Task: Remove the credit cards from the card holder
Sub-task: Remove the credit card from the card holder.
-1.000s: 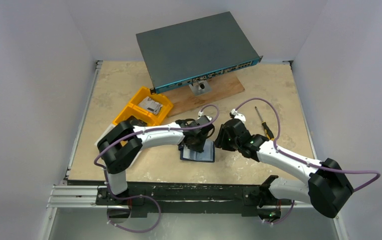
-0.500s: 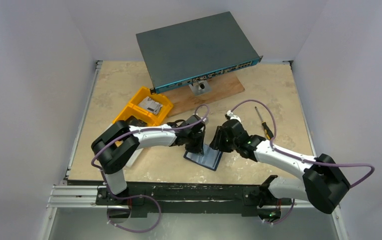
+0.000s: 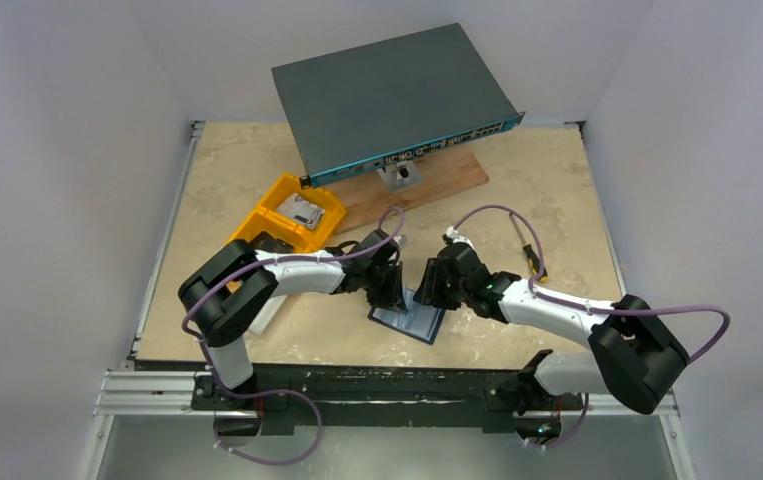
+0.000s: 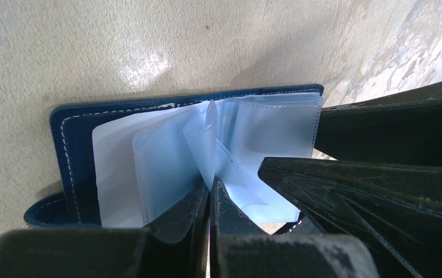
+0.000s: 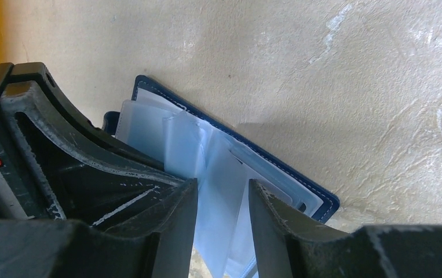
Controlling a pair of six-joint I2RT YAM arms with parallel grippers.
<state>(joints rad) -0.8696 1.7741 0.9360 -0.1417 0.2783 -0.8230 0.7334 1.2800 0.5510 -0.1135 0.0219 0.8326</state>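
The dark navy card holder (image 3: pixel 412 322) lies open on the table between both arms, its pale clear sleeves (image 4: pixel 166 156) fanned upward. My left gripper (image 4: pixel 209 194) is shut on one sleeve at the fold, at the holder's left side (image 3: pixel 394 298). My right gripper (image 5: pixel 221 197) is open, its fingers either side of a pale upright sheet, over the holder's right half (image 3: pixel 427 295). I cannot tell whether that sheet is one of the credit cards or a sleeve. The navy cover (image 5: pixel 322 200) lies flat beneath.
A yellow bin stands just behind the left arm. A grey network switch (image 3: pixel 392 100) rests on a wooden board (image 3: pixel 437 185) at the back. A screwdriver (image 3: pixel 529 255) lies behind the right arm.
My left gripper has shut on a sleeve. My right gripper has shifted a little left and closer to the left one, and the holder has turned and slid slightly.
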